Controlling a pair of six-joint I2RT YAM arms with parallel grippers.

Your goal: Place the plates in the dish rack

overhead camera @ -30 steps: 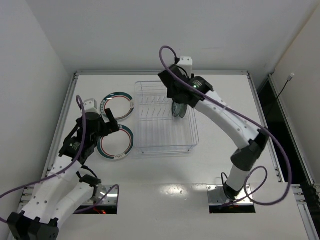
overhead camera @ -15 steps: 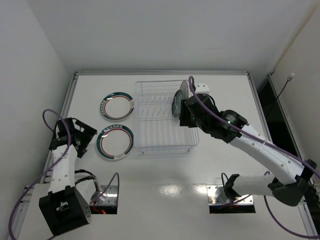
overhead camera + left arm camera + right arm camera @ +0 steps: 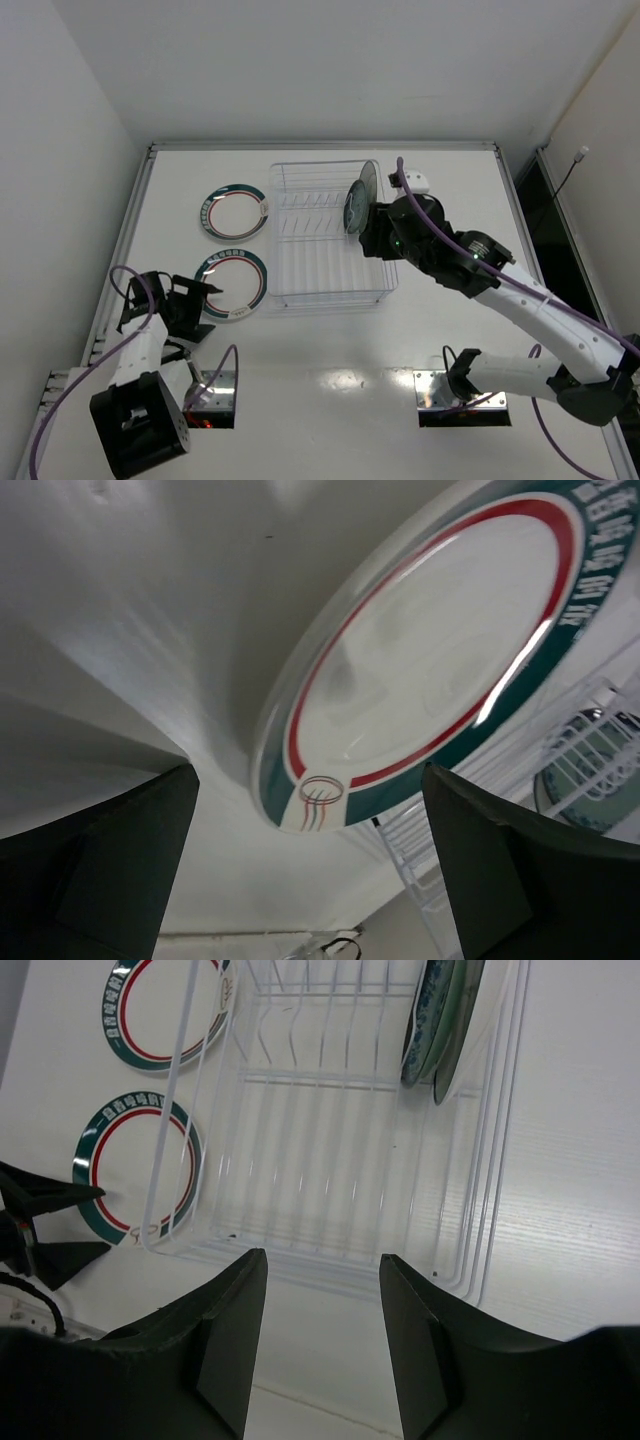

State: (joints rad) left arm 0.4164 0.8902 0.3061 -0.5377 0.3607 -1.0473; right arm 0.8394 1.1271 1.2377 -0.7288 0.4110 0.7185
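Observation:
Two white plates with green and red rings lie flat on the table left of the dish rack: a far plate and a near plate. My left gripper is open, low at the near plate's left edge; the left wrist view shows that plate just ahead of the spread jaws of the left gripper. A teal plate and a second plate stand upright in the rack's right end. My right gripper hovers open and empty over the rack, near those standing plates.
Raised rails edge the table on the left and the right. White walls close in behind and to the left. My left gripper shows beside the near plate in the right wrist view.
My left arm swung out to the left, then came down low beside the near plate. My right arm stood the teal plate in the rack and drew back toward the near right.

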